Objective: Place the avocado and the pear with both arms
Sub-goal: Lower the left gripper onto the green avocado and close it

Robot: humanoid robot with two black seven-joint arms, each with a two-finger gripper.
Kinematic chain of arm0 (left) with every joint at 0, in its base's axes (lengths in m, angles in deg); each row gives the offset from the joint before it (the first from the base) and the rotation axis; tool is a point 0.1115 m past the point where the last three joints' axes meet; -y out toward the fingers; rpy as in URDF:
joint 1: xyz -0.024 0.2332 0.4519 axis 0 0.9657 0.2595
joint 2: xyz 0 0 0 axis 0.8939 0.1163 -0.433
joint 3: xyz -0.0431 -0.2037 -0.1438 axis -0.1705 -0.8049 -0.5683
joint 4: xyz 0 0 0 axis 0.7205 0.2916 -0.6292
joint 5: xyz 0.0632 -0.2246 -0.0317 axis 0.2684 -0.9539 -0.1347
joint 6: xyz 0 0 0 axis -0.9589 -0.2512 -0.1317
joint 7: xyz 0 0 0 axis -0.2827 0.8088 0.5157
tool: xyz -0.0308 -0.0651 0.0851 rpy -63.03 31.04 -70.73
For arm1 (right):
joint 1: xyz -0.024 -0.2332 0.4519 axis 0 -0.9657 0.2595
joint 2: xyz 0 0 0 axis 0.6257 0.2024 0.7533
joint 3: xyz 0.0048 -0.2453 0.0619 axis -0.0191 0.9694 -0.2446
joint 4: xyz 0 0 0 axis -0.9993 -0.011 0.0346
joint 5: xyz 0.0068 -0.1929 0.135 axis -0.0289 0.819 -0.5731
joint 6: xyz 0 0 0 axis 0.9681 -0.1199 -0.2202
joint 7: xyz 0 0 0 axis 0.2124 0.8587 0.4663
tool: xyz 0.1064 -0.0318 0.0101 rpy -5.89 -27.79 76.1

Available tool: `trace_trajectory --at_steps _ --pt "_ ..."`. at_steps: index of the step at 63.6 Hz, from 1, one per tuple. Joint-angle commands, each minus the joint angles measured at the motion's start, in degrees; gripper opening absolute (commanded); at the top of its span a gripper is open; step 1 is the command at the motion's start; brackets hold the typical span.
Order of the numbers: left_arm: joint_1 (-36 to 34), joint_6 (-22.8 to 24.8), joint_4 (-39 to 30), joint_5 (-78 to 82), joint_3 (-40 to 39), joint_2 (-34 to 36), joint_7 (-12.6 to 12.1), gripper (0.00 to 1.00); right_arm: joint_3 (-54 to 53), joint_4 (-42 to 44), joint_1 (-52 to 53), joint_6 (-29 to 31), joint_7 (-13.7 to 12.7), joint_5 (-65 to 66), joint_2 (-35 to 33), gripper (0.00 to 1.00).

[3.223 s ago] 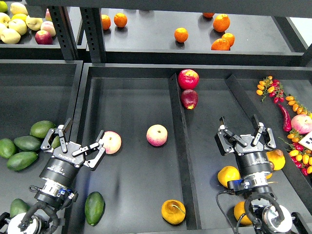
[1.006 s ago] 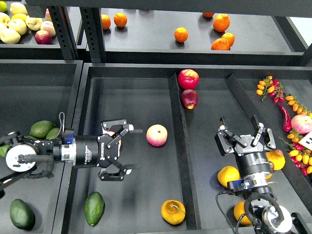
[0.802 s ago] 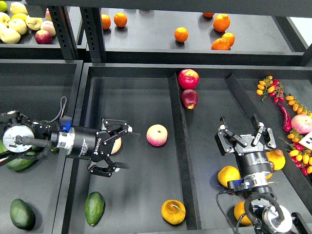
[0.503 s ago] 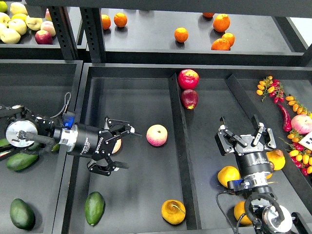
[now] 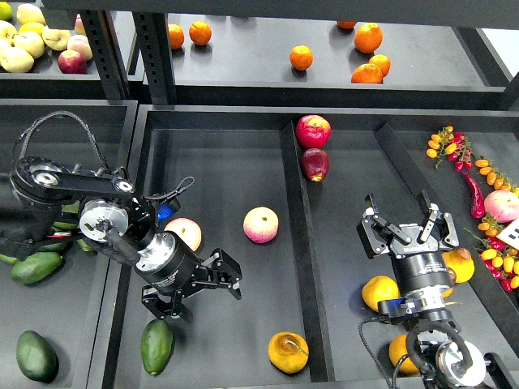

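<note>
Your left gripper (image 5: 197, 293) hangs above the avocado (image 5: 156, 346), jaws apart; right gripper (image 5: 405, 223) jaws apart, empty.

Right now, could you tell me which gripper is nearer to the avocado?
Left. The left gripper hangs open just above the avocado; the right gripper is far off in the right-hand compartment.

A mock grocery produce display, set up like a shop's fruit section. Black metal shelving (image 5: 154, 49) holds shallow black trays (image 5: 227, 162) split by dividers (image 5: 296, 227). Fruit is sorted by kind: oranges (image 5: 301, 57) on the upper shelf, yellow and red apples (image 5: 36, 40) at upper left, green avocados (image 5: 36, 266) at left, cherry tomatoes and chillies (image 5: 466, 166) at far right beside a small white label card (image 5: 511, 235).
</note>
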Motion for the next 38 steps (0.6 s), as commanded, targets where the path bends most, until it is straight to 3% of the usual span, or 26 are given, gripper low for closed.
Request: trace_trajectory --at_steps 1,17,38 --pt "0.3 -0.9 2.2 1.3 3.8 -2.3 0.0 1.0 0.3 0.0 0.0 0.0 0.0 0.0 0.0 1.0" --pt "0.8 -4.4 4.2 1.6 8.7 -6.7 0.0 0.99 0.3 0.0 0.0 0.0 0.0 0.0 0.0 1.0" --pt "1.5 -4.7 5.5 1.6 12.0 -7.7 0.0 0.99 0.4 -0.1 0.0 0.0 0.0 0.0 0.0 1.0"
